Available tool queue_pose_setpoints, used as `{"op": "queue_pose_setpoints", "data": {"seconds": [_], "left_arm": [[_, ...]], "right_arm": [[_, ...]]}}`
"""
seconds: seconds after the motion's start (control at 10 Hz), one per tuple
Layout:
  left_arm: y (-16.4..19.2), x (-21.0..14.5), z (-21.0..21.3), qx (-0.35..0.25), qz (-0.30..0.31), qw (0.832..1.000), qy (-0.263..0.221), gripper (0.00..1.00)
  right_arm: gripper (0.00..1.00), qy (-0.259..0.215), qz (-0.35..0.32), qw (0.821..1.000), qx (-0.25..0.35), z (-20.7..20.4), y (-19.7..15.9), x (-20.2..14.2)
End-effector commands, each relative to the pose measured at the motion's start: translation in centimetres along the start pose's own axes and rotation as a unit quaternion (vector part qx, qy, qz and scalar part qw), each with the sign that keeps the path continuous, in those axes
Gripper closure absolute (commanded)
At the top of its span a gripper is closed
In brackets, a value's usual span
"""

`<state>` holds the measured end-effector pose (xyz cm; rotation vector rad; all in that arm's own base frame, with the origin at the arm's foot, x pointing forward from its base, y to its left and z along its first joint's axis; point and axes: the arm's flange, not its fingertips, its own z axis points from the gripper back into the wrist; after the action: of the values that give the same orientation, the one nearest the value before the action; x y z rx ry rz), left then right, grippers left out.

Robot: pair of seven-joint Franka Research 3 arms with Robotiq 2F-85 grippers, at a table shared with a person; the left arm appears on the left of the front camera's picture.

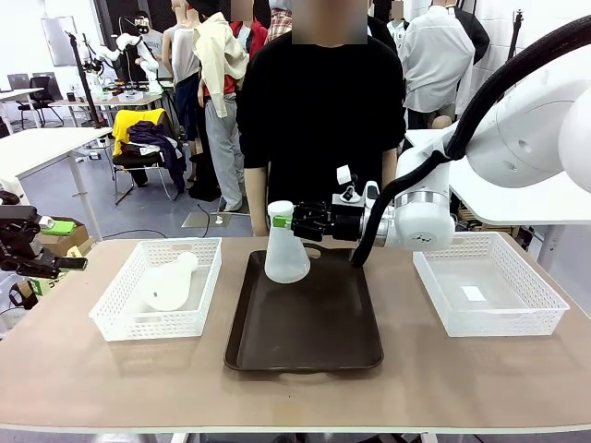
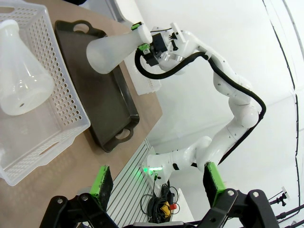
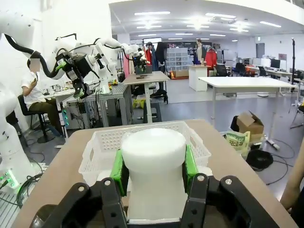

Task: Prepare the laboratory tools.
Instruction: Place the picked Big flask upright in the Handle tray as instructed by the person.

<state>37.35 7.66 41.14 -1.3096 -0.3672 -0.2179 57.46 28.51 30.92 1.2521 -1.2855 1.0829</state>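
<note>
Flasks, both translucent white and conical, stood out from the front. The upright flask [image 1: 287, 263] was at the far end of the brown tray [image 1: 305, 328], its neck clamped in the right pincer [image 1: 283, 220], which reached in sideways from the right. I couldn't tell whether its base touched the tray. The lying flask [image 1: 171, 284] rested on its side in the left mesh basket [image 1: 148, 325]. The right mesh basket [image 1: 489, 323] sat on the other side of the tray. The left pincer [image 1: 66, 245] hung off the worktop's [image 1: 111, 388] left edge, jaws apart and gripping nothing. A person [image 1: 319, 120] in black stood at the far side.

From the left wrist, the left pincer's [image 2: 157, 185] green pads were wide apart with nothing between them. Beyond lay the lying flask [image 2: 21, 71] in its basket, then the tray [image 2: 109, 109] and the gripped flask [image 2: 111, 47].

From the right wrist, the right pincer's [image 3: 153, 183] pads pressed both sides of the upright flask's [image 3: 153, 147] neck, with the left mesh basket [image 3: 102, 142] behind.
</note>
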Motion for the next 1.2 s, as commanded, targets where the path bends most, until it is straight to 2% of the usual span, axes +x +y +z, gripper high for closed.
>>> {"op": "queue_pose_setpoints", "data": {"seconds": [0.0,0.4,0.5,1.0,1.1], "left_arm": [[-0.2,0.1,0.1,-0.008,-0.003,1.0,-0.007,0.0],[-0.2,0.1,0.1,-0.008,-0.003,1.0,-0.007,0.0],[-0.2,0.1,0.1,-0.008,-0.003,1.0,-0.007,0.0],[-0.2,0.1,0.1,-0.008,-0.003,1.0,-0.007,0.0],[-0.2,0.1,0.1,-0.008,-0.003,1.0,-0.007,0.0]], "right_arm": [[1.0,0.017,-0.016,1.0,0.003,-0.7,-1.0,-0.6],[1.0,0.035,-0.029,0.999,0.0,-0.6,-1.5,-2.0],[0.95,0.038,-0.028,0.999,0.002,-0.6,-1.5,-1.9],[0.02,0.052,-0.025,0.998,0.002,0.5,-0.8,-1.7],[0.0,0.057,-0.028,0.998,0.002,0.7,-0.7,-1.6]]}}
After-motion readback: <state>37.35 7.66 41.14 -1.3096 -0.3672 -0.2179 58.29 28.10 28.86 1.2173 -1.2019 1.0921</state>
